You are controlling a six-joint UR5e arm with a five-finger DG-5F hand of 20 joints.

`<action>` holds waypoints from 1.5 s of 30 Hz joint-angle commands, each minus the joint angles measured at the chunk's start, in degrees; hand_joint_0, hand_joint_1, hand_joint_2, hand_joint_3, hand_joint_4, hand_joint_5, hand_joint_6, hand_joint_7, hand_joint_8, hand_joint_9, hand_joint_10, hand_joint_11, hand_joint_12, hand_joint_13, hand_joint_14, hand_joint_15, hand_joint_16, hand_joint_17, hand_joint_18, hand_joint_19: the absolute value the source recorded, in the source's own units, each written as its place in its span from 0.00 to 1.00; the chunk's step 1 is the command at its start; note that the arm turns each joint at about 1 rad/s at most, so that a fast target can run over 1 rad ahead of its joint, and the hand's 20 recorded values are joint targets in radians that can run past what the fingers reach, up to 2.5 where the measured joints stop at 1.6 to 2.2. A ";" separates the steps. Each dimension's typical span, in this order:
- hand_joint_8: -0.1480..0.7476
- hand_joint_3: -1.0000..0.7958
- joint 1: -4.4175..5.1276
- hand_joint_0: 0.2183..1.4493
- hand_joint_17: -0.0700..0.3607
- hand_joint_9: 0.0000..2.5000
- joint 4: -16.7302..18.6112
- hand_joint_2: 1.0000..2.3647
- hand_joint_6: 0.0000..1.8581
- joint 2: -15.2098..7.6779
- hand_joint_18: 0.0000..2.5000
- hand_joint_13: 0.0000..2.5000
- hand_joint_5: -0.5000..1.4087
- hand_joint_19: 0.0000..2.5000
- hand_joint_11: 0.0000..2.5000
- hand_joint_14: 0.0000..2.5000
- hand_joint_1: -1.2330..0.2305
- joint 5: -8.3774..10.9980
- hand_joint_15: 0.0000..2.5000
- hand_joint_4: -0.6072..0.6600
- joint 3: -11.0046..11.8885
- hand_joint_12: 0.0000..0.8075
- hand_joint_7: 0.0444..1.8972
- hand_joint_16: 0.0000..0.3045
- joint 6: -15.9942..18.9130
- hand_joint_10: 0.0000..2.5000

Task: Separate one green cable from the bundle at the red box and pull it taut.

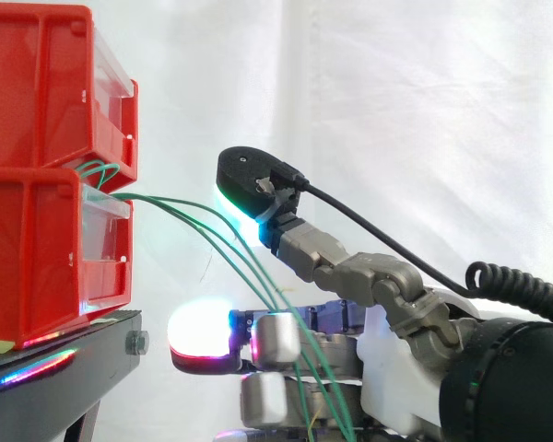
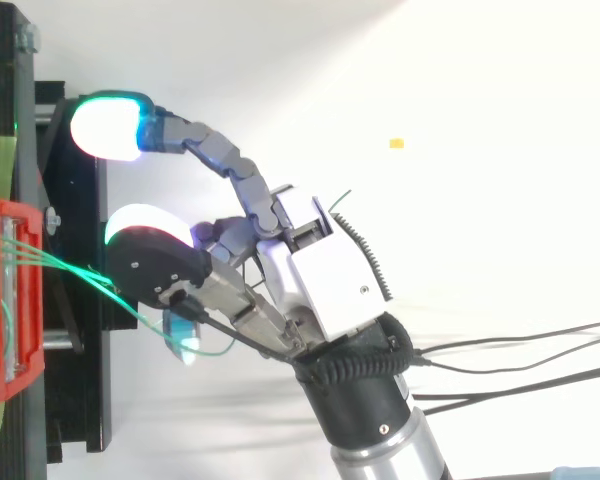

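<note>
From the side, the green cables (image 1: pixel 186 204) leave the gap between the stacked red bins (image 1: pixel 37 230) and droop down to the right. From above they fan out from the bin's edge and slip under the hand (image 2: pixel 325 270). Its fingers (image 1: pixel 318 256) are half open and bent at the joints, clamping nothing; one reaches above the strands, the others lie lower, and the cables run down between them.
</note>
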 commanded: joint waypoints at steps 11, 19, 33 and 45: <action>0.58 0.28 2.68 0.16 0.58 0.85 10.42 0.00 0.27 2.65 0.53 0.81 0.12 0.24 0.52 0.01 0.52 5.65 0.49 0.69 -6.59 0.54 0.28 0.26 -5.02 0.01; 0.58 0.28 3.74 0.15 0.59 0.85 21.94 0.00 0.27 5.90 0.53 0.81 0.12 0.24 0.52 0.01 0.53 17.87 0.49 0.69 -8.62 0.54 0.28 0.27 -20.05 0.01; 0.58 0.28 4.62 0.15 0.58 0.85 28.00 0.00 0.27 10.20 0.53 0.80 0.12 0.24 0.52 0.01 0.53 25.43 0.49 0.69 -13.01 0.54 0.28 0.26 -27.96 0.01; 0.57 0.28 6.29 0.16 0.58 0.84 26.16 0.00 0.27 11.08 0.52 0.80 0.12 0.24 0.52 0.01 0.53 3.46 0.48 0.68 -13.71 0.55 0.28 0.26 -36.40 0.01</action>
